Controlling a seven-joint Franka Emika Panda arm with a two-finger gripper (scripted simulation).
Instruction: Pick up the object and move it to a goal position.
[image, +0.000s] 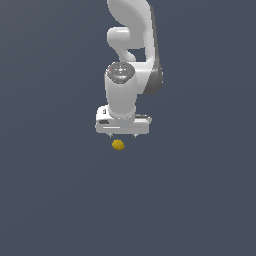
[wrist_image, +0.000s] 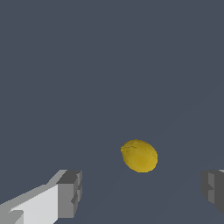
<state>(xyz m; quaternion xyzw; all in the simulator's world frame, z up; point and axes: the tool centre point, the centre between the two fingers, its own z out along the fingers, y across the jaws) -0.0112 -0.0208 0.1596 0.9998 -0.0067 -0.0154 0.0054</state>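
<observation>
One lemon (image: 118, 145) lying on bare grey floor, just below and slightly off-centre from gripper (image: 122, 135). Fingers (wrist_image: 70, 193) spread wide, holding nothing, straddling lemon (wrist_image: 139, 155) at distance — probably lined up for descent and grasp.

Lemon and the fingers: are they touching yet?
Apart. The wrist view shows the lemon lying between the spread fingers, with bare floor visible on both sides of it.

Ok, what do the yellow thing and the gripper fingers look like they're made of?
The lemon looks like matte fruit rind: yellow, faintly mottled, no shine. One of the fingers looks like hard grey plastic or metal, flat-faced and blocky. Being rendered, neither is certain.
</observation>
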